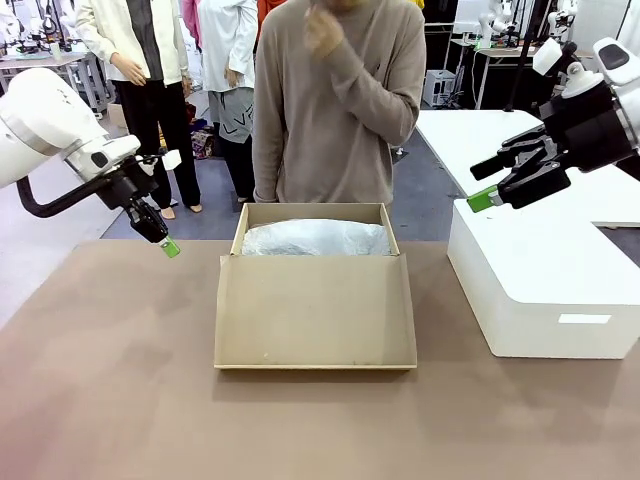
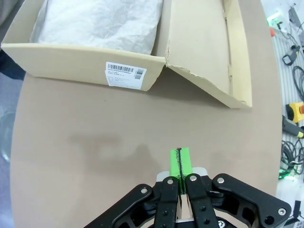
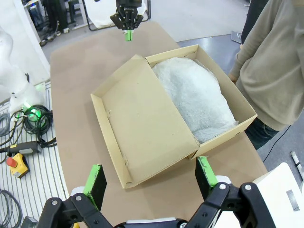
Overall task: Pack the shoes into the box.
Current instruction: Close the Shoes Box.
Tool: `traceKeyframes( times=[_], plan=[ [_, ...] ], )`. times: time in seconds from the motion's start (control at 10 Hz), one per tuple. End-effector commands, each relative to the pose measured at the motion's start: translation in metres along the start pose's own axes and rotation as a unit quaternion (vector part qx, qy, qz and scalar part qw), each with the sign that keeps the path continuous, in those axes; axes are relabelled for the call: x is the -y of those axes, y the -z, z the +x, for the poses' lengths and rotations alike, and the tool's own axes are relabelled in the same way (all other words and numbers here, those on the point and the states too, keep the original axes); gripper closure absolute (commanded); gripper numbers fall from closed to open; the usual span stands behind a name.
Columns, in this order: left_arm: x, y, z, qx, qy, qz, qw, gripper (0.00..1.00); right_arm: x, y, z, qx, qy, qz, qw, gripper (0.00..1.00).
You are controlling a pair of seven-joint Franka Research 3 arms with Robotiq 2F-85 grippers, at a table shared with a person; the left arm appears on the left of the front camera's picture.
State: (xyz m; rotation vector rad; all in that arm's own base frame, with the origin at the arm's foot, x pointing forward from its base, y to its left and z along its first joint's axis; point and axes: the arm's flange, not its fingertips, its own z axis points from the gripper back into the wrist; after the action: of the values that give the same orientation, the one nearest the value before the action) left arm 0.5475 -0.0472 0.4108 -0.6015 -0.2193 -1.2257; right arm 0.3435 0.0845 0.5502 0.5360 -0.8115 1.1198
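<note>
J: Nearest first, what's on the table (image 1: pixel 120 400)?
R: Bare brown top up front. Then the box (image 1: pixel 315 208), centre of table, open. Lid (image 1: pixel 315 310) is hinged down toward the robot's side, inside face up, plain cardboard.
J: Contents?
R: Tray behind the lid is lined with crinkled white tissue paper (image 1: pixel 315 238), mounded, covering the whole floor. Shoes: can't tell, anything under the tissue is hidden.
J: Grippers?
R: Left gripper (image 1: pixel 170 247) hangs over the table's left part, near the box's left wall but apart from it. Green pads pressed together, nothing between them. Left wrist view has a barcode label (image 2: pixel 125 74) on that wall. Right gripper (image 1: pixel 485 190) is up over the white block (image 1: pixel 540 290) at the table's right, fingers spread wide, holding nothing.
J: Far side?
R: Person (image 1: pixel 335 110) stands right behind the box, one hand (image 1: pixel 322 30) raised near the neck.
</note>
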Motion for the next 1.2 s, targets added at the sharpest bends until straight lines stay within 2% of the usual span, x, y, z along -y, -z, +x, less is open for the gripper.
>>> traceKeyframes(
  times=[0.0, 0.4, 1.1],
  plan=[
    [-0.009, 0.005, 0.003, -0.020, 0.019, -0.013, 1.000, 1.00, 0.003, 0.004, 0.000, 0.018, -0.013, 0.004, 1.000, 0.00],
    [-0.033, 0.040, 0.012, 0.007, 0.031, -0.050, 0.998, 1.00, 0.003, 0.004, 0.000, 0.018, -0.013, 0.004, 1.000, 0.00],
    [-0.045, 0.088, 0.009, 0.026, 0.012, -0.068, 0.997, 1.00, 0.003, 0.004, 0.000, 0.018, -0.013, 0.004, 1.000, 0.00]
  ],
)
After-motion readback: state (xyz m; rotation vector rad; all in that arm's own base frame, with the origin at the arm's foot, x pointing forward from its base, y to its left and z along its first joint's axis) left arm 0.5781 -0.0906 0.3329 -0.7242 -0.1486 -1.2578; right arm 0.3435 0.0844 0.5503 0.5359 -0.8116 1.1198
